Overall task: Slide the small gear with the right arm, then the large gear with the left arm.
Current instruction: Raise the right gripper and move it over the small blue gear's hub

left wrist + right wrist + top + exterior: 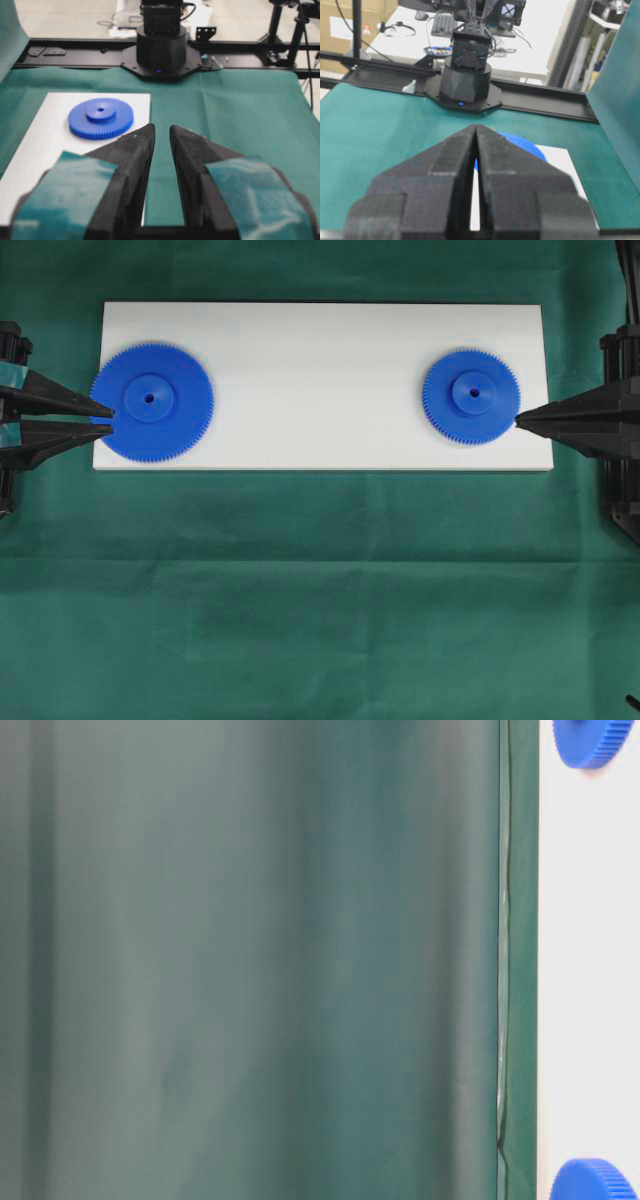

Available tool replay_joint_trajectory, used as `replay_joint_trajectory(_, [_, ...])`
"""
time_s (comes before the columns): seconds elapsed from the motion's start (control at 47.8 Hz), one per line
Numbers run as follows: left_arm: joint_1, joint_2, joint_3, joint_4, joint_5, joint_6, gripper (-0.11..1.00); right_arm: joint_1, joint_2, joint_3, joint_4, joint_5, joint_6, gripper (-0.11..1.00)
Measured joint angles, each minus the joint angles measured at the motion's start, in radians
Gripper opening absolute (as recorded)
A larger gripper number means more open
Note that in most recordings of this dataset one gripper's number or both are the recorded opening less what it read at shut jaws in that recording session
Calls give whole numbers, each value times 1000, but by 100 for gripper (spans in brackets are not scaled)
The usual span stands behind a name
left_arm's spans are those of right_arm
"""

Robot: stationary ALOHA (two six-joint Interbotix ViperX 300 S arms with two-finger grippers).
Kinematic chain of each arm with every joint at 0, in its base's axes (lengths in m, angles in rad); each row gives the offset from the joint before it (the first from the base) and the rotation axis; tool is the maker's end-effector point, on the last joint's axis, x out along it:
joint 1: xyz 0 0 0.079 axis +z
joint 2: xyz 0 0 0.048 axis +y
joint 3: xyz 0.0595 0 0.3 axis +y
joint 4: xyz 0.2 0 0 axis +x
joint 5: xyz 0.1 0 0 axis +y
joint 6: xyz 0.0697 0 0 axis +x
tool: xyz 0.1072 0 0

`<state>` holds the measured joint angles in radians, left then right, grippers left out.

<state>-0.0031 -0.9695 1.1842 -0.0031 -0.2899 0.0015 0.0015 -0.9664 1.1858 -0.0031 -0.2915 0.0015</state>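
Small gear: blue. Large gear: blue. Board: plain white. Cloth: dark green. Left gripper: black w/ teal patches. Right gripper: all black.

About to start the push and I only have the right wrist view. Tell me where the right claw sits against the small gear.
Observer: Overhead, the right claw is shut, and its tip is high above the table, in line with the small gear's rim, on the side away from the board's middle.
Operator: Now report the left side.
Observer: The left claw has its fingers a narrow gap apart, with both tips high above the table, in line with the large gear's outer part from overhead.
Operator: Give me the layout between them.
Observer: Both gears lie flat near opposite ends of the white board, with bare board between them.
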Motion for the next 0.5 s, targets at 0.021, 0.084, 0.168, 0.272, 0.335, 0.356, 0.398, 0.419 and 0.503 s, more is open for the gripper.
replay_joint_trajectory(0.021, [0, 0, 0, 0, 0, -2, 24, 0, 0, 2, 0, 0, 0, 50])
replay_joint_trajectory(0.084, [0, -9, 15, -6, 0, -3, 12, -5, 2, 11, 2, 0, 5, 50])
replay_joint_trajectory(0.168, [2, -20, 26, -11, -2, 2, 1, -17, 3, 29, 2, 0, 17, 50])
replay_joint_trajectory(0.272, [8, -28, 26, -11, -2, 2, 0, -43, 3, 46, 2, 2, 46, 50])
replay_joint_trajectory(0.335, [23, -29, 26, -11, 0, 3, 0, -66, 2, 49, 2, 3, 55, 50])
replay_joint_trajectory(0.356, [31, -29, 26, -11, -2, 3, 0, -75, 2, 49, 2, 6, 55, 50])
replay_joint_trajectory(0.398, [52, -31, 26, -12, -2, 3, 0, -95, -2, 49, 2, 12, 55, 50])
replay_joint_trajectory(0.419, [63, -31, 28, -12, 0, 0, 0, -107, -3, 51, 2, 15, 55, 50])
replay_joint_trajectory(0.503, [114, -31, 29, -11, 3, -2, 0, -173, -18, 51, 2, 38, 55, 50])
